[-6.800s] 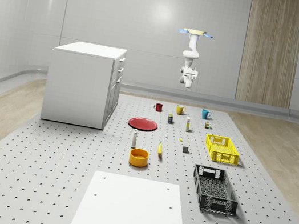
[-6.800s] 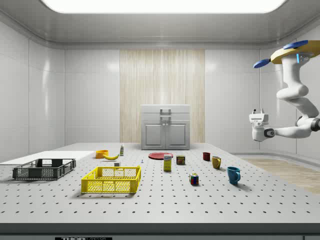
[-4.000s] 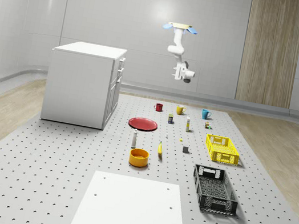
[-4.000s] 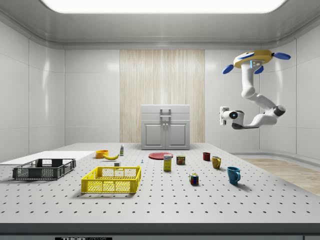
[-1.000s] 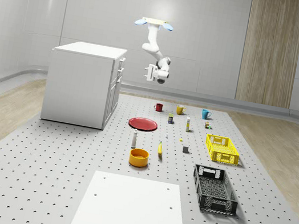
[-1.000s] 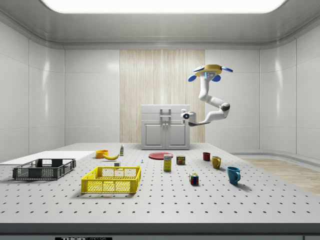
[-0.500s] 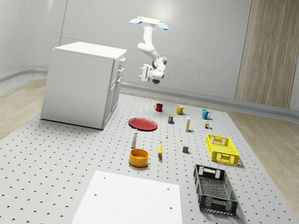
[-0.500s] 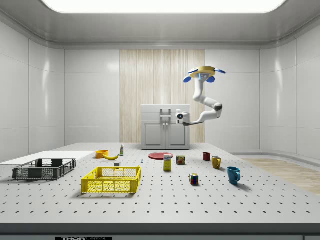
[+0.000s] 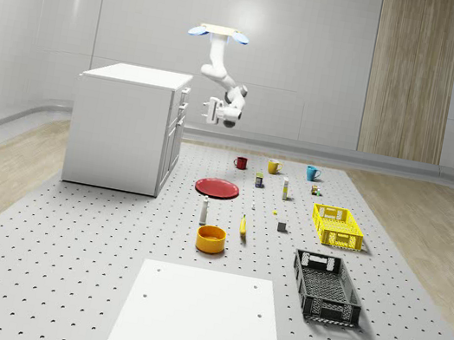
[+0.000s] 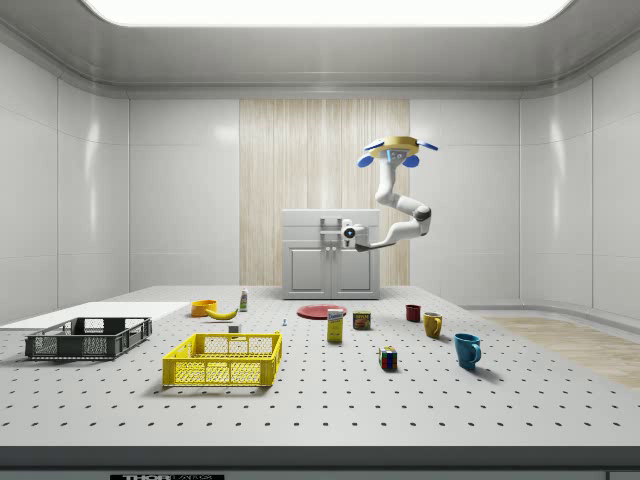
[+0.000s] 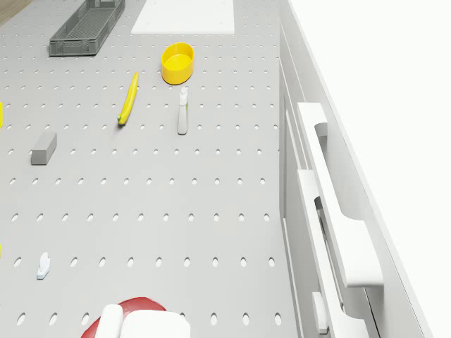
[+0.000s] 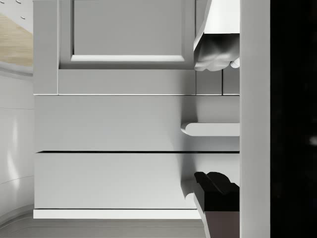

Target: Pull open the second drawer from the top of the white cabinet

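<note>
Grey perforated table [image 9: 61, 264] in a pale panelled room with a wood wall strip [image 9: 411, 75]. White cabinet [image 9: 124, 130] stands at the whole-scene view's left – drawers shut. Drone [image 9: 218, 34] hovers just beside it; gripper [image 9: 211, 110] faces the drawer fronts, apart – cannot tell the jaws' spread.

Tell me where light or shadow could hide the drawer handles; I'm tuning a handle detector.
Wrist view: the white cabinet front is evenly lit, with soft shadow darkening around the handle. Drone view: the cabinet top washes out to plain white, while the handles stay readable through shading. Side view: a bright ceiling panel, no harsh shadows.
</note>
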`<state>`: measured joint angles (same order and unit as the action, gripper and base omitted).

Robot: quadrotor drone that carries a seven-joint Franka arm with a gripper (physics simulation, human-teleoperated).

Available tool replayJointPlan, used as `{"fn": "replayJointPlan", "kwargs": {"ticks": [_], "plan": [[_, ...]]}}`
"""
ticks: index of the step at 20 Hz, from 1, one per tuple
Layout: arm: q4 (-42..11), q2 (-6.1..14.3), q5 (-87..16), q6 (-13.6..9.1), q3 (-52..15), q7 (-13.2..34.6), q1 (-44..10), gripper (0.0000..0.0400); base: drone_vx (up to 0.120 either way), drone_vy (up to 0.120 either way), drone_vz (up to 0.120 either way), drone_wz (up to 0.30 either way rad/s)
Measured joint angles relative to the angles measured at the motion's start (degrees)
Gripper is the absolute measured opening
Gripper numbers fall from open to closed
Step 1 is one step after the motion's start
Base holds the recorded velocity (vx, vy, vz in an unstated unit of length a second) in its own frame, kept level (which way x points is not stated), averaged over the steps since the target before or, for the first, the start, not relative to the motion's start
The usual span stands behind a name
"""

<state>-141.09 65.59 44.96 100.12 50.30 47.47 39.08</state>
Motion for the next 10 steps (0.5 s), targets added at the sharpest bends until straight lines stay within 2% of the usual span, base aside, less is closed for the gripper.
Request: {"fn": "replayJointPlan", "kwargs": {"ticks": [8,10], "plan": [[-0.1,0.7,-0.6,0.6,0.2,0.5,0.6,0.03,0.12,-0.12,0.0,0.0],[-0.1,0.9,-0.7,0.7,0.2,0.6,0.8,0.03,0.04,-0.02,0.0,0.0]]}}
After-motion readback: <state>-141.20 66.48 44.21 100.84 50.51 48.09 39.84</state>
